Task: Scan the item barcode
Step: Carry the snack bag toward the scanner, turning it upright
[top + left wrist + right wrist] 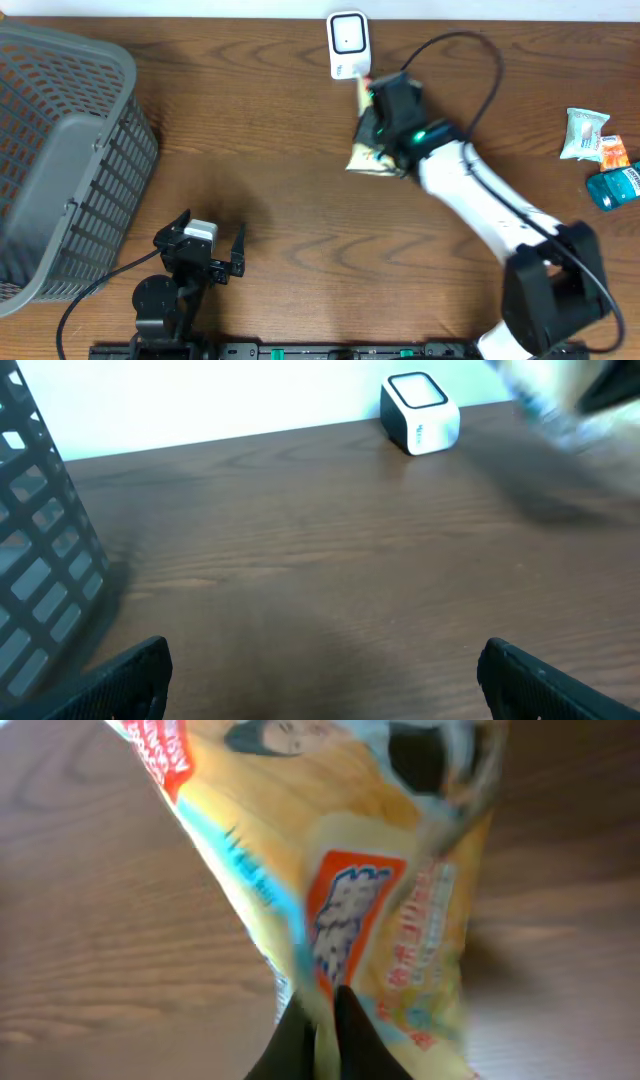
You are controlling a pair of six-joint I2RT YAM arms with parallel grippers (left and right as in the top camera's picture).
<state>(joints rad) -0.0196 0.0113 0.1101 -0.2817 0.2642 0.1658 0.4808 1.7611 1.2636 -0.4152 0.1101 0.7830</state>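
Grey slatted basket (60, 150), left of frame; white sachet (583, 133), orange packet (615, 155), teal bottle (615, 187), clustered right edge; brown wood bench (270, 160).

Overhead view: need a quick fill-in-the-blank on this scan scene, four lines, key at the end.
1. The right gripper is shut on a ____ snack packet.
2. The scanner near the table's far edge is ____ in colour.
3. The grey basket stands on the ____ side of the overhead picture.
4. The left gripper holds nothing, and its jaws are ____.

Missing words: yellow; white; left; open.
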